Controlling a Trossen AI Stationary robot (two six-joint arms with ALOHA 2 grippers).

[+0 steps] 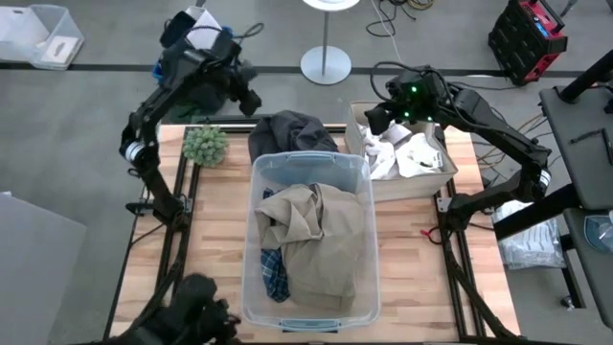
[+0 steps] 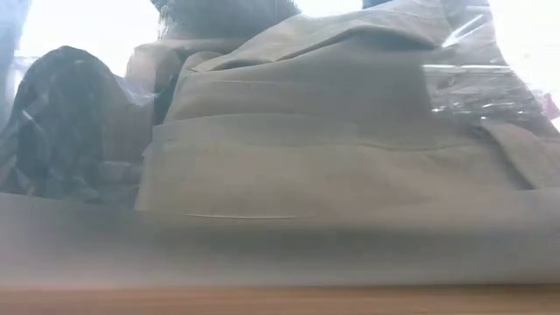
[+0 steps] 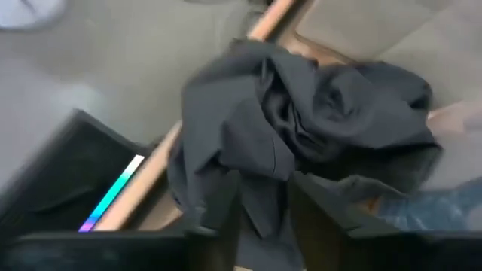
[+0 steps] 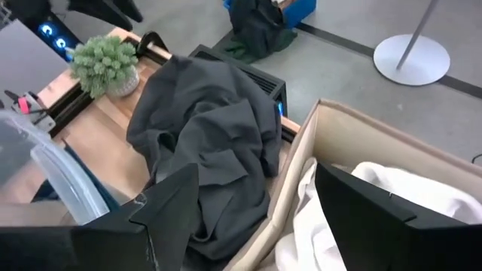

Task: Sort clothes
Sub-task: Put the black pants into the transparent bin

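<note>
A clear plastic bin [image 1: 257, 240] in the middle of the table holds a tan khaki piece [image 1: 316, 225] and a blue-and-white plaid shirt [image 1: 275, 273]. A dark grey piece [image 1: 292, 129] lies crumpled on the table just behind the bin; it also shows in the left wrist view [image 3: 301, 113] and the right wrist view [image 4: 203, 128]. Small white pieces [image 1: 407, 153] lie in a cardboard box [image 1: 356, 144] at the right. My left gripper [image 1: 251, 99] is nearly closed, raised by the grey piece's far left side. My right gripper [image 1: 375, 120] is open and empty over the box's far left corner.
A small green plant [image 1: 204, 144] stands at the table's far left. On the floor beyond the far edge are a dark bundle in a blue bin [image 4: 260, 22] and a white lamp base [image 1: 326, 64]. In the low view the bin's wall [image 2: 280, 262] fills the picture.
</note>
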